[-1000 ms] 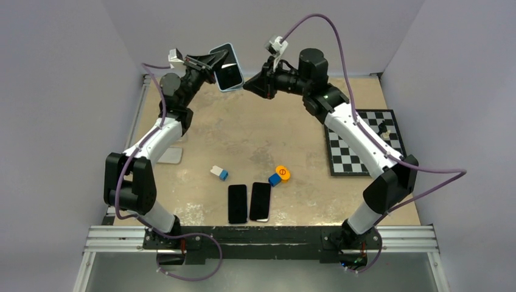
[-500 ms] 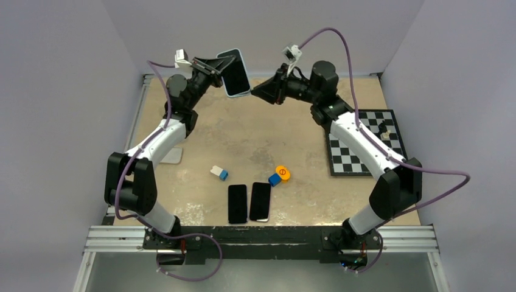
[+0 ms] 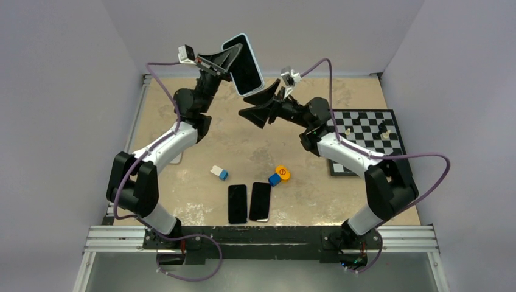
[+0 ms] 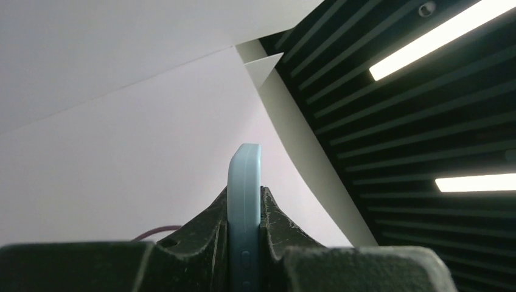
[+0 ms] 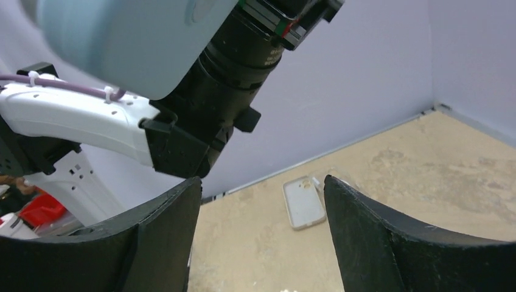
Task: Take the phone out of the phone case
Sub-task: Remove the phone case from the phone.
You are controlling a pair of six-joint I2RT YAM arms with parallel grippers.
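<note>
The phone, dark screen showing, sits in a light blue phone case held high above the far side of the table. My left gripper is shut on the cased phone, its fingers clamping the case's two faces. Just below and right of it, my right gripper is open and holds nothing. In the right wrist view the case's pale blue back fills the upper left, above the open gripper. The two are apart.
Two black phones lie side by side near the front edge. A blue-and-white block, a blue block and an orange disc lie mid-table. A chessboard is at right. An empty grey case lies at left.
My left arm has lifted the cased phone higher and to the right. My right gripper has gone from shut to open and has moved toward the front edge, under the phone.
</note>
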